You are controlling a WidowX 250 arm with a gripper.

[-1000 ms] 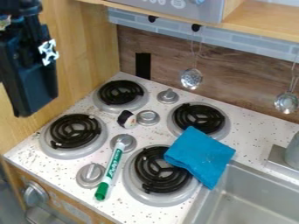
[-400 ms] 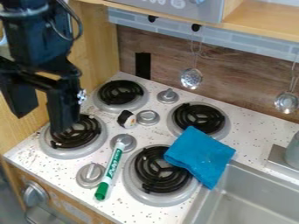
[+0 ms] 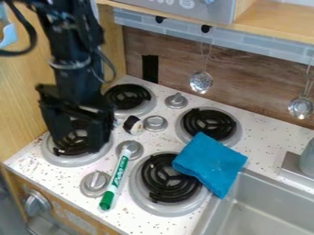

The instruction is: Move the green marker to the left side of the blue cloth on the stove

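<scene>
My gripper hangs over the front-left burner, its two fingers apart and nothing visible between them. To its right, a small black-and-white object rests among the burners beside a silver knob. A white marker with a green cap lies slantwise between two silver knobs, its capped end toward the front edge. The folded blue cloth lies partly on the front-right burner and reaches to the sink's edge.
The metal sink is at the lower right. Two strainer ladles hang at the back wall. A wooden side wall borders the stove at the left, with a shelf above.
The arm has come in from the upper left, moving right and down to the front-left burner. The cloth, marker and small object have stayed in place.
</scene>
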